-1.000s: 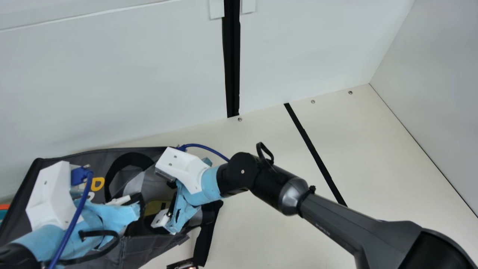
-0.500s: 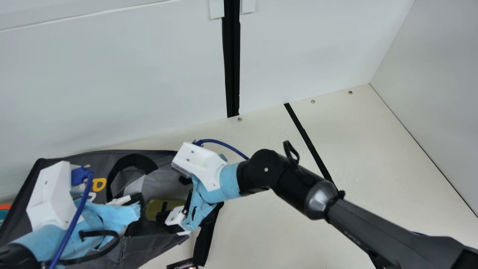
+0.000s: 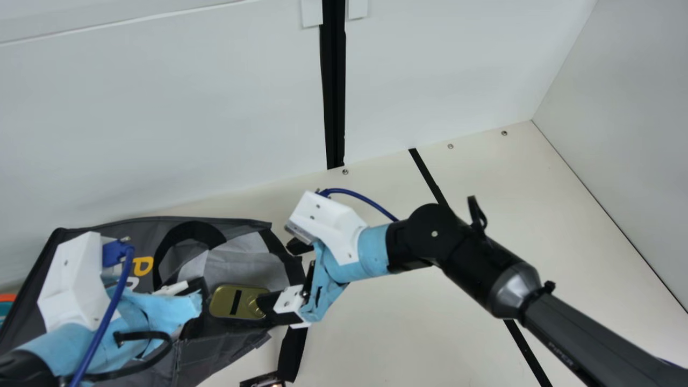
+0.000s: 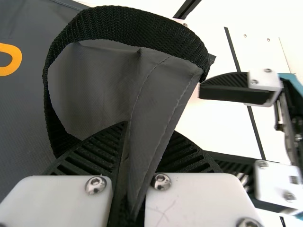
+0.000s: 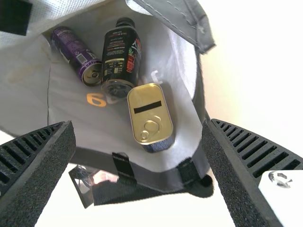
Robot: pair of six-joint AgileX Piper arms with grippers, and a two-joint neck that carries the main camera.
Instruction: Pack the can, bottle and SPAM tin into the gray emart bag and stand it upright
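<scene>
Gray emart bag is on its side by the table's far edge. Can and bottle sit deepest, SPAM tin nearer the mouth edge. Left tool is closed on bag fabric, probably keeping the mouth propped. Right tool is wide open and empty, presumably so it doesn't snag the tin.

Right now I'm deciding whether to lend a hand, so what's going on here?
The left gripper pinches a fold of the gray bag beside a handle. The right gripper is open by the bag's mouth, holding nothing. The can, bottle and SPAM tin lie inside; the bag isn't standing upright yet.
</scene>
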